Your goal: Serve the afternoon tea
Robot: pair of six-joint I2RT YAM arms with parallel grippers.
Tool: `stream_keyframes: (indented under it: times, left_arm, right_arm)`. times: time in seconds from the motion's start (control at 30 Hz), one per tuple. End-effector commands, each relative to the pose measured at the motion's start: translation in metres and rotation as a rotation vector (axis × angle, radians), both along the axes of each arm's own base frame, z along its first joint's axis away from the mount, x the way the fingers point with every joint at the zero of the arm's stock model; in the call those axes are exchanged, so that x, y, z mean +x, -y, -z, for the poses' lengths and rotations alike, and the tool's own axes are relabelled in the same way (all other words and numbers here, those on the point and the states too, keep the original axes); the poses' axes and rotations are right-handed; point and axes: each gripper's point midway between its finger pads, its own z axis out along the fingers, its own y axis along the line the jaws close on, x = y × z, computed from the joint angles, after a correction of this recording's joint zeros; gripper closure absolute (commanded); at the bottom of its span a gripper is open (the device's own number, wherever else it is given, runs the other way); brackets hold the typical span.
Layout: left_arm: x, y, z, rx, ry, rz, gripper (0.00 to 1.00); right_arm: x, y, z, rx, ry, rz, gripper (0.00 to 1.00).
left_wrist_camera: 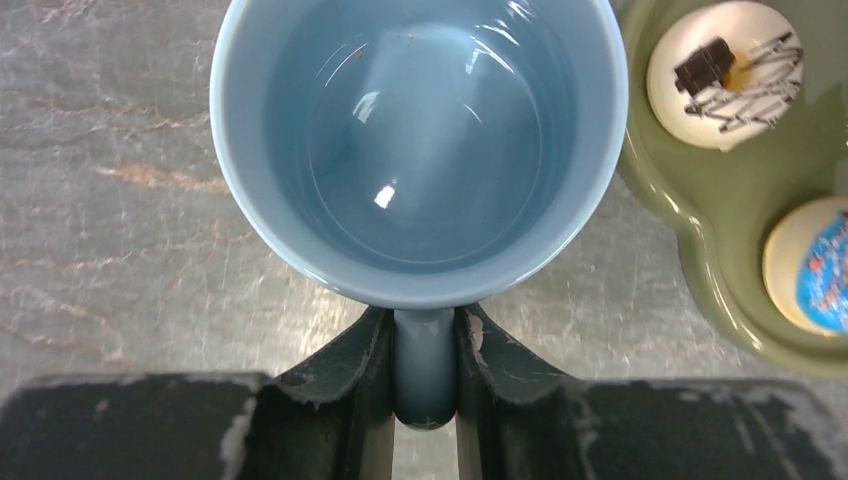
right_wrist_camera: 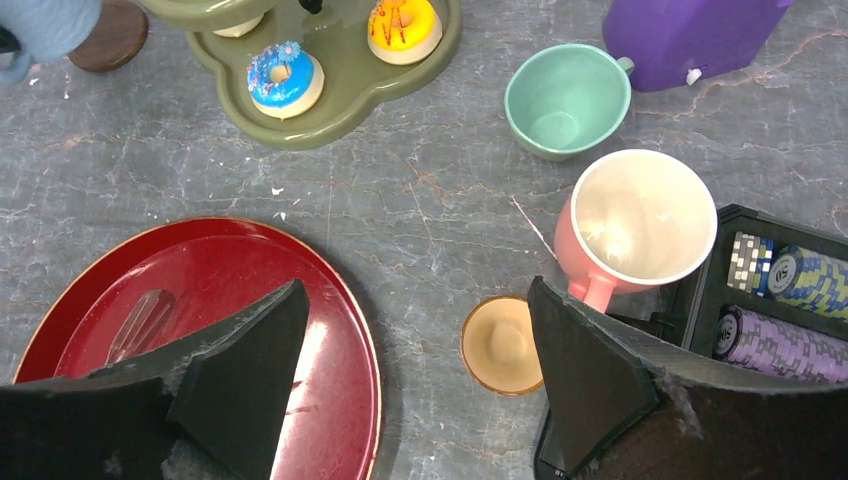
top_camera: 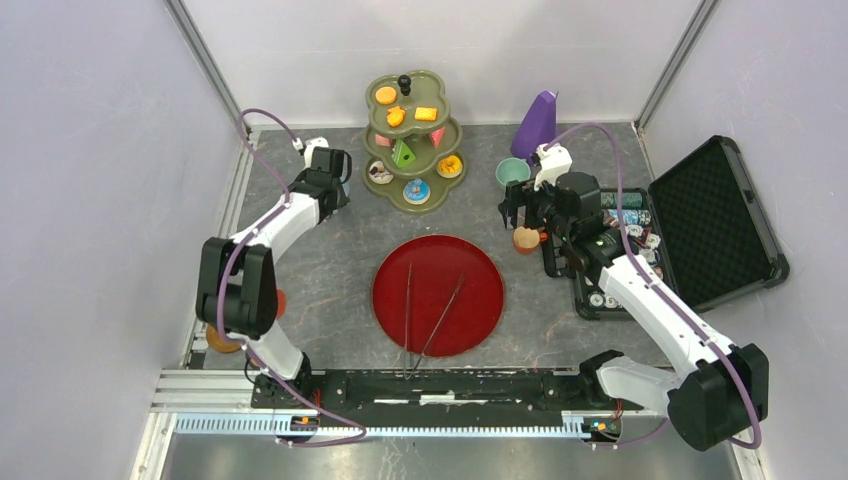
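Observation:
My left gripper (left_wrist_camera: 425,325) is shut on the handle of the blue mug (left_wrist_camera: 420,150), which is held in the air beside the green tiered stand (left_wrist_camera: 700,210). In the top view the left gripper (top_camera: 333,168) hides the mug. The stand (top_camera: 412,140) carries donuts, cake slices and orange biscuits. My right gripper (right_wrist_camera: 415,300) is open and empty above the table. The small orange cup (right_wrist_camera: 503,345) lies by its right finger (right_wrist_camera: 580,370). The pink mug (right_wrist_camera: 640,220) and the green mug (right_wrist_camera: 565,100) stand just beyond. In the top view the right gripper (top_camera: 520,212) covers the pink mug.
A red round tray (top_camera: 480,300) with metal tongs (top_camera: 408,310) lies in the middle. The purple metronome (top_camera: 537,125) stands behind the green mug (top_camera: 512,172). An open black case (top_camera: 715,215) with poker chips (right_wrist_camera: 790,280) sits at the right. Two orange items (top_camera: 220,340) lie by the left arm.

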Motion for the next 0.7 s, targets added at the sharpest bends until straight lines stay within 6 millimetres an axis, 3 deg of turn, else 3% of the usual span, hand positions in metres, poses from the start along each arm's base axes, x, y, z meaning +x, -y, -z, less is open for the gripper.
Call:
stream_keyframes:
  times: [0.0,0.33,0.67]
  left_arm:
    - [0.056,-0.006,-0.046,0.031,0.210,-0.014,0.98]
    - [0.062,-0.022,-0.012,0.052,0.193,-0.045,0.98]
    - [0.063,-0.020,0.006,0.029,0.165,-0.037,0.98]
  right_arm:
    - [-0.002,0.005,-0.010,-0.016,0.045,0.009,0.12]
    - [-0.001,0.008,-0.007,-0.027,0.047,0.019,0.11]
    - [-0.001,0.006,-0.001,-0.023,0.035,0.011,0.10]
